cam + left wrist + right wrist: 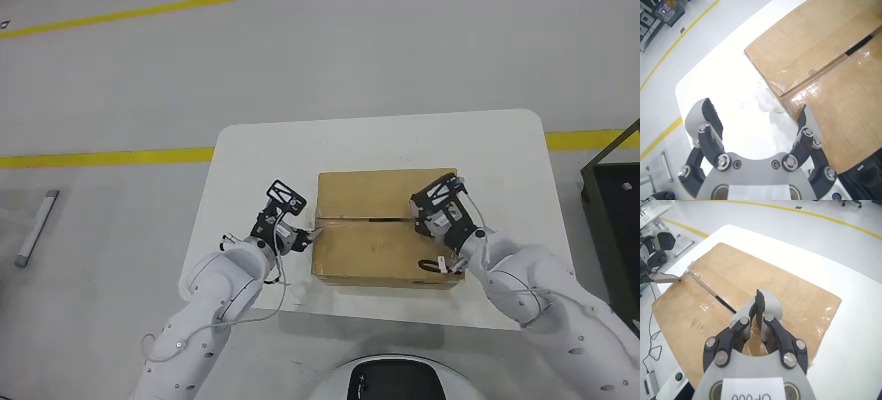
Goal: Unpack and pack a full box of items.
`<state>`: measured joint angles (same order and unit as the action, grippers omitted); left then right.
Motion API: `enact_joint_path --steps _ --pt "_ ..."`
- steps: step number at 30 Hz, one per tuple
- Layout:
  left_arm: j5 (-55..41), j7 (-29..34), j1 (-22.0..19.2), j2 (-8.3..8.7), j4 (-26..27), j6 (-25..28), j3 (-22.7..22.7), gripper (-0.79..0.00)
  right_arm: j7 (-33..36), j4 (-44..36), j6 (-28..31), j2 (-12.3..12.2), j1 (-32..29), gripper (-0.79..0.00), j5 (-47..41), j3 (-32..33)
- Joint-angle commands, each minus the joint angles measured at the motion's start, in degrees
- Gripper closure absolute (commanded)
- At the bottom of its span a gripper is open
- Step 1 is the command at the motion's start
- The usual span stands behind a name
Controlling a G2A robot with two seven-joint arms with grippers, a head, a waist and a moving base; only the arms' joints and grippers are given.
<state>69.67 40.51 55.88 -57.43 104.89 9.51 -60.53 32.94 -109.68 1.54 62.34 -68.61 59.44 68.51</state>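
A closed brown cardboard box [385, 250] lies in the middle of the white table [260, 160], with its two top flaps meeting at a taped seam [704, 287]. At the box's left end hangs my left gripper [757, 117], open, one fingertip [802, 115] touching the near flap's corner and the other over bare table. My right gripper [758, 306] is shut above the seam near the box's right end [425, 215]. I cannot tell whether anything is pinched between its pads. The left gripper's finger [668, 278] rests at the left end of the seam.
Loose clear tape [770, 104] lies on the table by the box's left end. A dark cart [615, 215] stands off the table's right side. A grey bar [35, 228] lies on the floor to the left. Bare table surrounds the box.
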Motion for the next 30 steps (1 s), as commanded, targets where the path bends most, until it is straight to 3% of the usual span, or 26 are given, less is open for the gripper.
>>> enact_joint_path --steps 1,14,30 --pt "0.2 0.1 -0.1 -0.12 -0.2 -0.2 -0.2 -0.785 -0.1 0.4 -0.2 0.2 0.1 0.0 0.5 -0.6" --pt "-1.0 0.2 0.5 -0.17 3.5 0.3 -5.1 -0.785 -2.1 1.9 -2.1 1.0 -0.3 0.0 1.4 -1.3" --pt "-0.9 -0.2 0.8 -0.18 3.4 0.2 -5.2 -0.785 -2.7 2.4 -1.0 1.5 -0.8 0.0 0.9 -0.5"
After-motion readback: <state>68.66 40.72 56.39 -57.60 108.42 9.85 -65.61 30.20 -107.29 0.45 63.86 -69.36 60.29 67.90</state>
